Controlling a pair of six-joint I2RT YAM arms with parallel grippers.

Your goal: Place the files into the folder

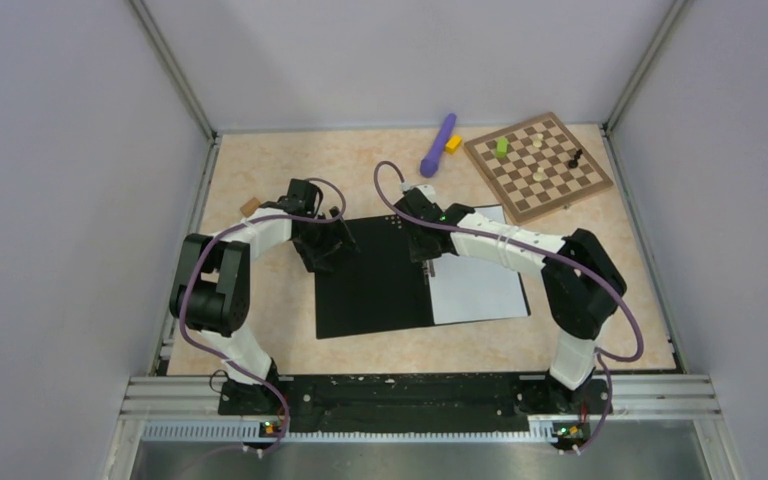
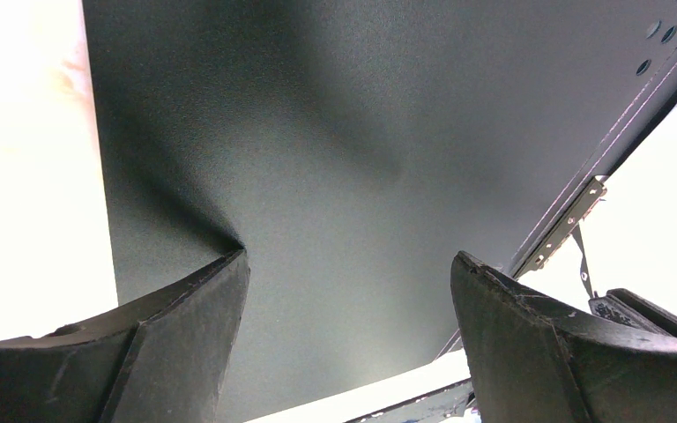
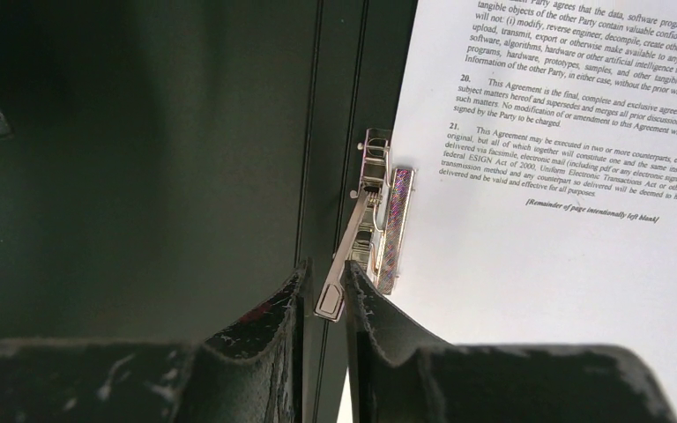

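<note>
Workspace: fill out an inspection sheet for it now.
Surface: peach marbled table.
Job's things: folder lies open, black faces up; files lie on its right half.
Clutter: chessboard with pieces, purple stick, yellow block, wooden block, all off the folder.
End effectors: left end effector open over the folder's left face; right end effector part open around the clip lever.
Cables: purple cables run along both arms.
Surroundings: grey walls, metal rail at near edge.
</note>
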